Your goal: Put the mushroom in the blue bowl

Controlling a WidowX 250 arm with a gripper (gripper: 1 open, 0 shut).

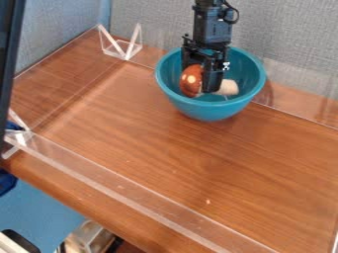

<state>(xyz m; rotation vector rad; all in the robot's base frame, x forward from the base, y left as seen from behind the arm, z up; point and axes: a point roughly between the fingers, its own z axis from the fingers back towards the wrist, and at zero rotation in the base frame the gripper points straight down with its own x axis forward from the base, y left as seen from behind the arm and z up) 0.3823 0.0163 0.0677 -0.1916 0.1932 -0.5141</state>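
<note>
While the black arm reaches down from above, its gripper [208, 71] sits inside the one blue bowl [211, 102]. There is one mushroom [196, 80] — its orange-brown top shows in the bowl, right by the gripper's tips. The mushroom's pale, cream-colored stem lies in the bowl, on the right. The fingers stand on each side of the mushroom, but I cannot tell if they are squeezing it or have let go. The arm points almost straight down, tipped only a little. The bowl rests on a brown wooden table [172, 168] with a low clear plastic wall [93, 173] around its edge. Behind the table is a gray wall — woven-looking and flat.
</note>
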